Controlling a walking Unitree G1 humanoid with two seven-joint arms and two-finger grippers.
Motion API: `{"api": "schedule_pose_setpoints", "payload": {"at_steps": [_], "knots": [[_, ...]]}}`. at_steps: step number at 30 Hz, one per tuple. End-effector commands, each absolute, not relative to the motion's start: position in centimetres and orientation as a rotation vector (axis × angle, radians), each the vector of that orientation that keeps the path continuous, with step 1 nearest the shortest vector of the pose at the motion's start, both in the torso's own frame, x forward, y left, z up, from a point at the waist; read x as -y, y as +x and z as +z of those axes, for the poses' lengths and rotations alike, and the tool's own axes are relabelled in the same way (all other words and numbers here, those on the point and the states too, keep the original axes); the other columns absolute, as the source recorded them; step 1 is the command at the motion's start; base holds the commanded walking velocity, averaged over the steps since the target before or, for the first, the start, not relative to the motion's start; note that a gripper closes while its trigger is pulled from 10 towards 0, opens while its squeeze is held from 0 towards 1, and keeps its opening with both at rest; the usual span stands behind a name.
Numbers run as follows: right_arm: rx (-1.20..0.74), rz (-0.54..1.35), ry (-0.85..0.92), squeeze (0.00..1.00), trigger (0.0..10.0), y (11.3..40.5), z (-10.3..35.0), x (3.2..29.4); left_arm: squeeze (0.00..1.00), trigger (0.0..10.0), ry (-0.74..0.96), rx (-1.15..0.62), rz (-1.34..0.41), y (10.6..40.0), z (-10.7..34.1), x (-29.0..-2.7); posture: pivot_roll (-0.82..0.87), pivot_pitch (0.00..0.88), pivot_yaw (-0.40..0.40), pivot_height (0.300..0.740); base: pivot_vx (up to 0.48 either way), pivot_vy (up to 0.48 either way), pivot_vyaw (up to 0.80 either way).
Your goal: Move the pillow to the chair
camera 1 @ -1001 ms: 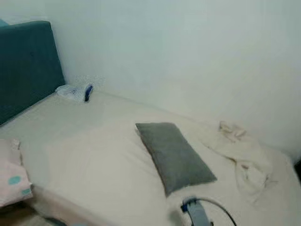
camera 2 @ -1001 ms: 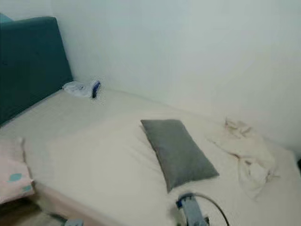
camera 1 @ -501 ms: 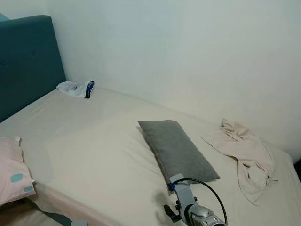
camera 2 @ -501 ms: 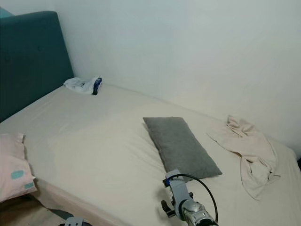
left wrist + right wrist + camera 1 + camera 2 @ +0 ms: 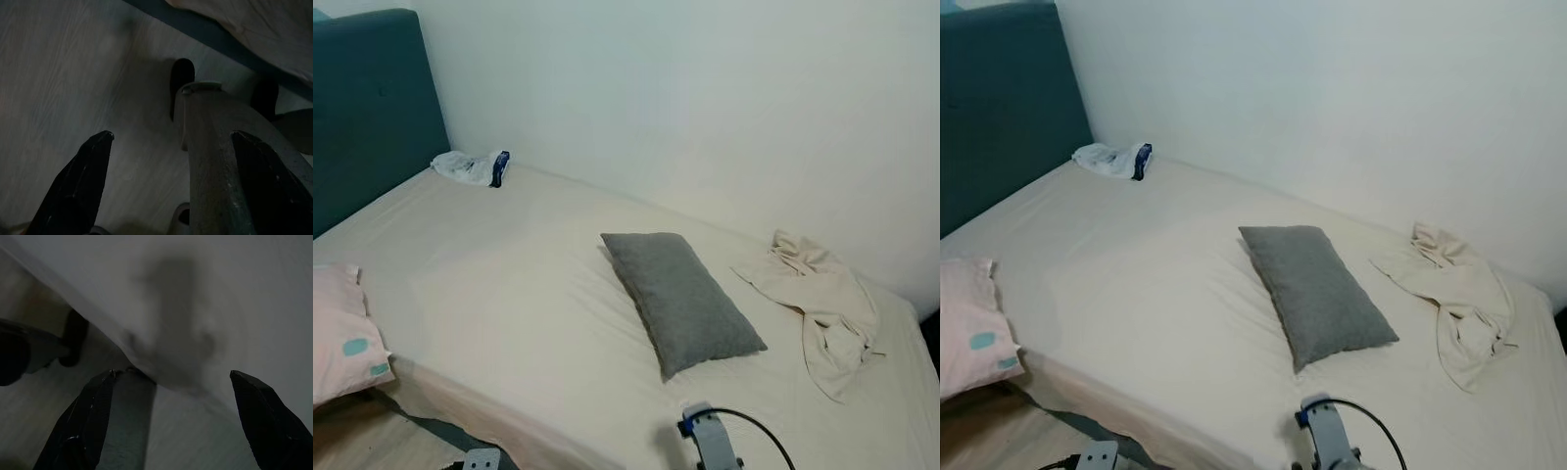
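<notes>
Above the bed, by its near edge, the right pincer (image 5: 166, 426) hangs with its two black fingers (image 5: 93, 416) spread wide, holding nothing and touching nothing; pale bedsheet and a strip of wooden floor (image 5: 29, 387) lie beyond it. From the head camera, part of the silver right arm (image 5: 710, 443) with a blue fitting and a looping black cable rises over the sheet at the lower edge. On the other side, the left pincer (image 5: 171, 181) hangs low over the floor, fingers (image 5: 83, 181) likewise spread wide and empty, with a grey part of the robot between them and the bed's dark base beyond.

Near the middle of the bed (image 5: 509, 294) the grey pillow (image 5: 681, 302) lies flat on the cream sheet. It is oblong, its long axis set diagonally: one short end points back toward the wall (image 5: 705, 98) and the teal headboard (image 5: 367, 108), the other toward the near edge. To its right, apart from it, lies a crumpled beige cloth (image 5: 822, 308). A pink pillow (image 5: 342, 338) with teal spots sits at the near left corner, and a small white and blue bundle (image 5: 470, 166) rests by the headboard against the wall.
</notes>
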State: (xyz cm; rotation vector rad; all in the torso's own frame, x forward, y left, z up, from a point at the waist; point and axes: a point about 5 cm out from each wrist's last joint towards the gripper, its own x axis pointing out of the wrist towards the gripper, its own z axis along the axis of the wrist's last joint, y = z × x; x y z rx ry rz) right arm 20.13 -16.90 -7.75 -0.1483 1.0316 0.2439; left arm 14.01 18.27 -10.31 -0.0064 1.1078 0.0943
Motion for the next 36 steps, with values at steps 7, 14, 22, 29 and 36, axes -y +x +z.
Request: {"api": "schedule_pose_setpoints", "payload": {"at_steps": [7,14,22,29,36], "knots": [[-1.062,0.227,-0.143,0.00,10.0,19.4,-8.1,17.3,0.00,10.0,-0.035,-1.179,0.067,12.3,-11.0,-17.2,0.09,0.000,-0.100,0.740,-0.099,0.000,0.00],[-1.067,0.229,-0.147,0.00,10.0,19.2,-8.2,17.3,0.00,10.0,-0.042,-1.177,0.074,12.5,-11.0,-17.2,0.09,0.000,-0.100,0.740,0.000,0.000,0.00],[-0.947,0.148,-0.061,0.00,10.0,21.8,-6.8,17.6,0.00,10.0,-0.040,-1.174,0.080,12.4,-11.0,-17.3,0.09,0.000,-0.093,0.740,0.000,0.000,0.00],[-0.708,0.121,0.119,0.00,10.0,27.5,-2.5,17.4,0.00,10.0,-0.053,-1.121,0.136,13.3,-10.6,-17.9,0.08,0.000,-0.082,0.740,0.000,0.000,0.00],[-0.502,0.144,0.311,0.00,10.0,32.5,2.6,16.7,0.00,10.0,-0.071,-1.031,0.206,15.4,-9.6,-19.5,0.08,0.000,-0.080,0.725,0.000,0.000,0.00]]}}
